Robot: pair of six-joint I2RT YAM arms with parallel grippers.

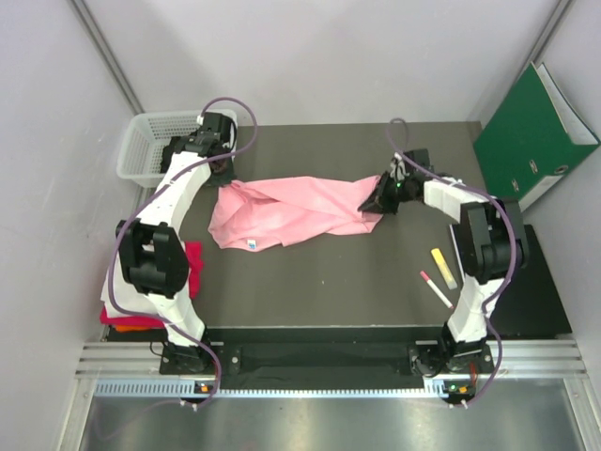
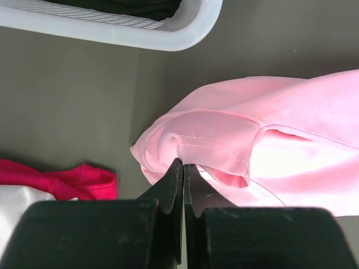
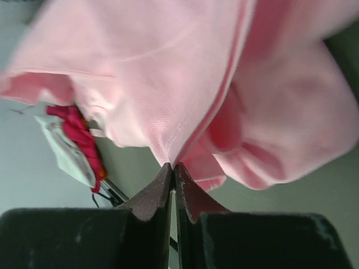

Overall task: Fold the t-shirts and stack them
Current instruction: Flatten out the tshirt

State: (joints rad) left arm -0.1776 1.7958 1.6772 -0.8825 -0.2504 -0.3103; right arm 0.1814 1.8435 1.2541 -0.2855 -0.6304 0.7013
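No readable text, brand, number or sign showing in any view.
Small white neck label [image 1: 252,244] lying on light pink cotton t-shirt [image 1: 291,211], carrying bluish speck, print too small to read.
Green cardboard ring binder [image 1: 531,132] leaning at right of table, nothing legible showing on cover or spine.
Wrist views showing only plain fabric and stitching.
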